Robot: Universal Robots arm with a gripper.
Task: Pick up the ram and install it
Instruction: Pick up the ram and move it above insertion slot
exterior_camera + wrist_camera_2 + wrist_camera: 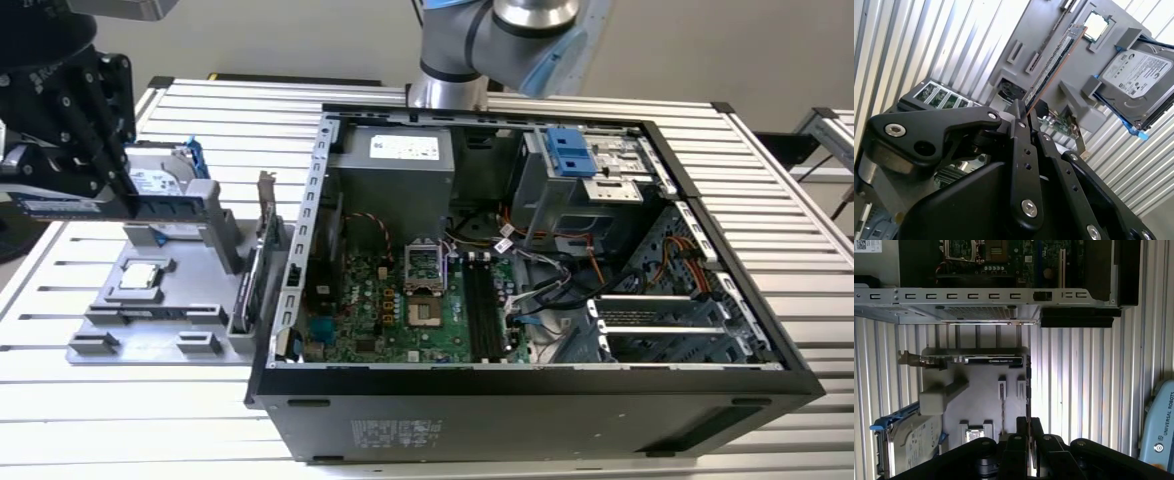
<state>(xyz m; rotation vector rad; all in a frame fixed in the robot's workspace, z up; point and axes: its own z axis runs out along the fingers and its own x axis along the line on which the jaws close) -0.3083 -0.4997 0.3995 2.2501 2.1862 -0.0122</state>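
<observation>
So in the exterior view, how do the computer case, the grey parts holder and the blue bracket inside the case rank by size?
Largest to smallest:
1. computer case
2. grey parts holder
3. blue bracket
None look close.

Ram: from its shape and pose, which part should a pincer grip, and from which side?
Pinch the ram by its two flat faces, across the thin board, coming down onto its upper long edge. It is a narrow strip on edge, so only the faces offer grip. The pincer holds it that way now.

The exterior view looks down from high; both wrist views look closely past the hand (1026, 112) at the same gray tray (979, 400).
</observation>
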